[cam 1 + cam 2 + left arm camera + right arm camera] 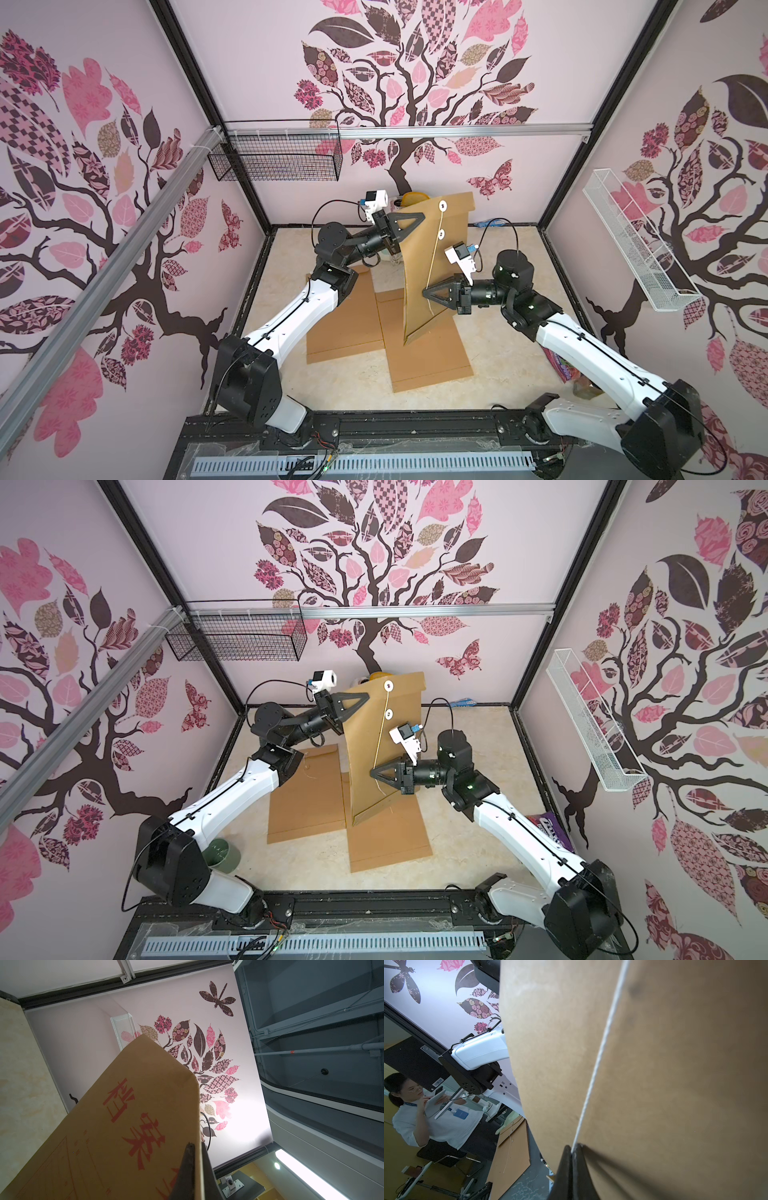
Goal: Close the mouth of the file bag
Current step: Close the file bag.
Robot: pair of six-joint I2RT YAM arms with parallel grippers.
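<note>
The file bag (417, 266), a tall brown paper envelope, we see held upright over the middle of the table. Its lower end is down by two flat envelopes, and we cannot tell whether it touches them.

Nearest us runs a black rail (415, 428) with a grey slotted cable duct (361, 463). Beyond it lies the beige marbled table (498, 357), with the flat brown envelopes (340, 328) side by side on it. The right end effector (424, 292) is pinched together on the white string (433, 266) that runs down from two white round discs (443, 204) on the bag. Farther back, the left end effector (420, 216) is clamped on the bag's side edge near its top. Behind, the pale pink walls (270, 62) carry tree decals (399, 166), a black wire basket (274, 153) and a white mesh basket (636, 241).

A green cup (222, 854) shows in a top view at the table's near edge. Only the left wrist view shows the red printed characters (133, 1118) on the bag's far face. Only the right wrist view shows a person in a white shirt (436, 1122) holding a notepad outside the cell.
</note>
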